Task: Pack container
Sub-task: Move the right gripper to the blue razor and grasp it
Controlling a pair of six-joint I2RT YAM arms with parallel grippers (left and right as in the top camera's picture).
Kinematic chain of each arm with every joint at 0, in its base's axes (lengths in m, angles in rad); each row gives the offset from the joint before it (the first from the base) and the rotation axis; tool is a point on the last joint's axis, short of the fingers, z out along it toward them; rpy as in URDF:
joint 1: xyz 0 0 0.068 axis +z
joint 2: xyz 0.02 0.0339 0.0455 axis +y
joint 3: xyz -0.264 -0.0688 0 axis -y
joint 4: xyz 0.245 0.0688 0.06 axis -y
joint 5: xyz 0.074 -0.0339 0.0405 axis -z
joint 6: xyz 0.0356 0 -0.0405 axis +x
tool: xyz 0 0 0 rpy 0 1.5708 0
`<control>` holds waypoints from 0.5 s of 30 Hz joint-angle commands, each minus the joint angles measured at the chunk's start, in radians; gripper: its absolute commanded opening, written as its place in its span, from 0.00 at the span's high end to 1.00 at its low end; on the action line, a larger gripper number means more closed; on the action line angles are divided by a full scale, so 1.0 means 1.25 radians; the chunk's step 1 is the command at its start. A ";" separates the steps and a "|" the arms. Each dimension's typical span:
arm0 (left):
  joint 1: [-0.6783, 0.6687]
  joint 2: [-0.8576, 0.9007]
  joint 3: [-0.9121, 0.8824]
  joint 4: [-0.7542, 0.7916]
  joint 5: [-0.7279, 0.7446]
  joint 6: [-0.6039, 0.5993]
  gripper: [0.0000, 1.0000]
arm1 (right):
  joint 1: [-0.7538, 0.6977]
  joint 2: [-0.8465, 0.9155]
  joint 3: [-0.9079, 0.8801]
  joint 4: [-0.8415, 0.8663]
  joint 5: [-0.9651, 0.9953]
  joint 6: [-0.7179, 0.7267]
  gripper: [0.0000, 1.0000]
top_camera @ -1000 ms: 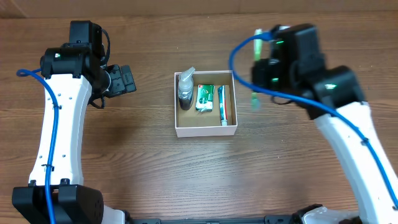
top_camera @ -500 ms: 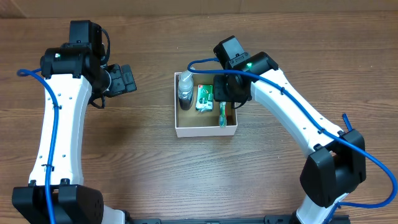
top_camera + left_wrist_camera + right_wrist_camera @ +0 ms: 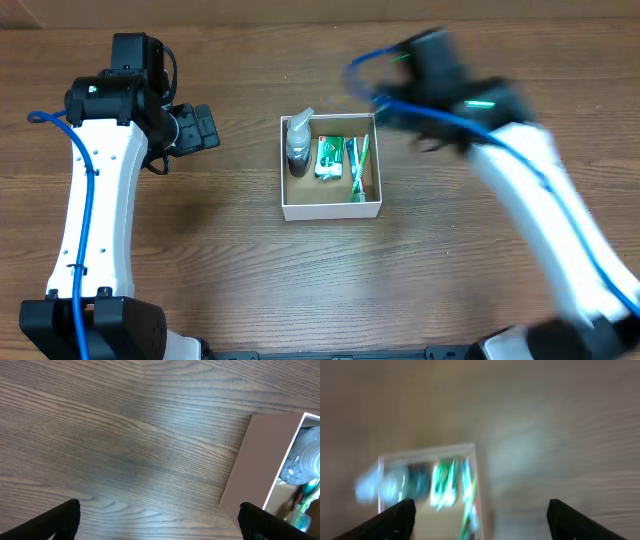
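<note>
Container [image 3: 330, 211]: white walls, brown inside. Packet [image 3: 329, 157] green/white. Toothbrush [image 3: 361, 160] green. Pump bottle [image 3: 298, 148] dark grey, white top. Table [image 3: 240, 270] brown woodgrain. Left arm [image 3: 100, 200] white, black joints.

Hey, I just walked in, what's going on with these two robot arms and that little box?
They are packing a shallow square cardboard box, white outside and brown inside. The right gripper has just dropped a green toothbrush into it and is swinging away, open, empty and blurred by motion. The box also holds a clear pump bottle and a green packet. The left gripper waits open over the wooden table, left of the box.
</note>
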State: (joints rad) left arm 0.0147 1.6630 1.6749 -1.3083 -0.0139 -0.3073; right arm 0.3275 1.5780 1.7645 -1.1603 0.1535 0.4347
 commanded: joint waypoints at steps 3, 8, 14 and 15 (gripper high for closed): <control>-0.002 0.001 -0.005 0.001 0.012 0.019 0.00 | -0.439 -0.064 0.022 -0.097 -0.008 -0.108 0.08; -0.002 0.001 -0.005 0.000 0.012 0.018 0.00 | -0.719 0.047 -0.004 -0.129 -0.110 -0.261 0.06; -0.002 0.001 -0.005 -0.003 0.011 0.019 0.00 | -0.764 0.189 -0.155 -0.064 -0.128 -0.396 0.04; -0.002 0.001 -0.005 -0.002 0.011 0.019 0.00 | -0.764 0.195 -0.193 -0.040 -0.128 -0.421 0.04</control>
State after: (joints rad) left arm 0.0147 1.6630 1.6745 -1.3117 -0.0109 -0.3069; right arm -0.6277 1.8004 1.6028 -1.2434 0.0105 0.0097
